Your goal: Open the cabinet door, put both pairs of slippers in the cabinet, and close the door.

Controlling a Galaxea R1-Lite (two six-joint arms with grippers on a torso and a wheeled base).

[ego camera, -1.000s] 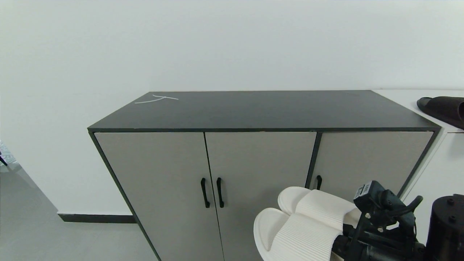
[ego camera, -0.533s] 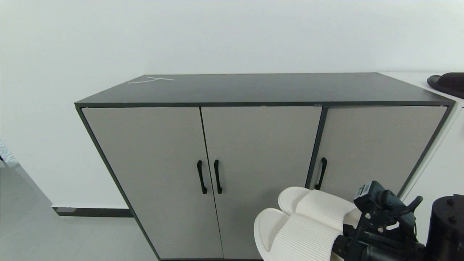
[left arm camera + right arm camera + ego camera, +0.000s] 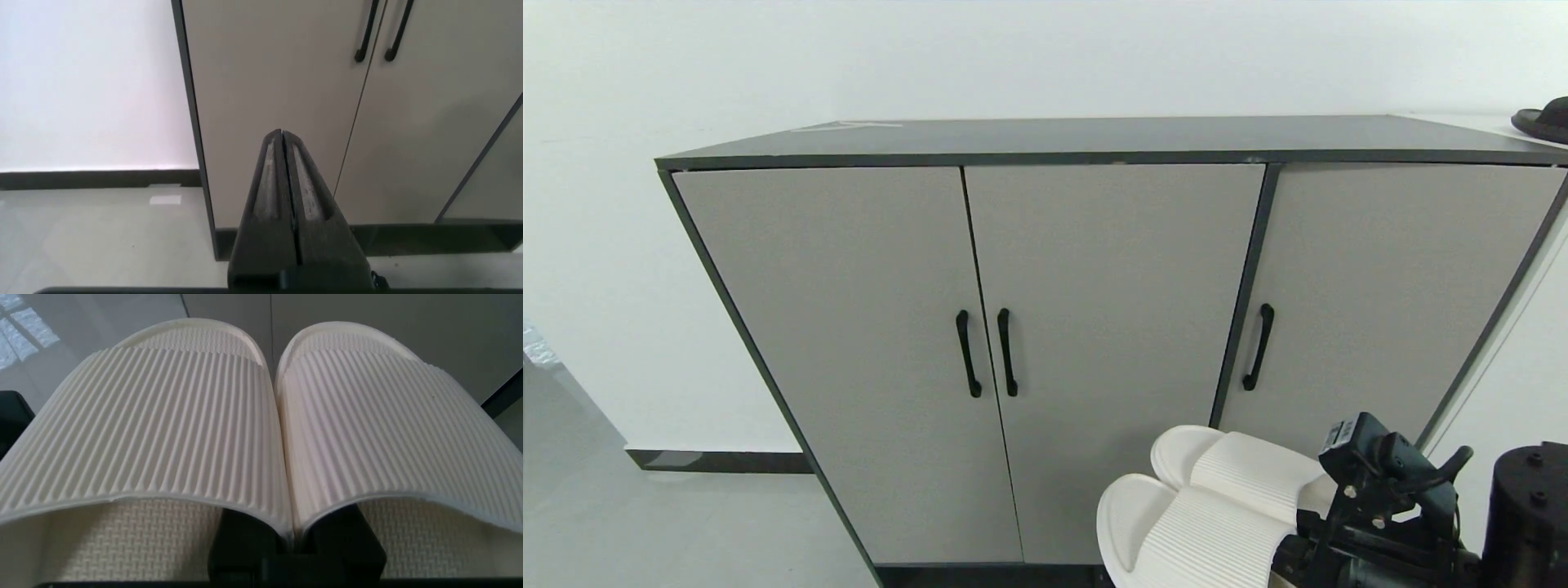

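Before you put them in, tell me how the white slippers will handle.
The slippers look thick and foamy, so probably light and slightly squashy. Their ribbed straps should grip rather than slip. Pinched side by side in the right gripper, they may splay if bumped against the cabinet.

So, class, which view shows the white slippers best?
The head view: the white slippers appear as a pair, before the cabinet. The right wrist view gives their ribbed straps close up; the left wrist view faces the cabinet.
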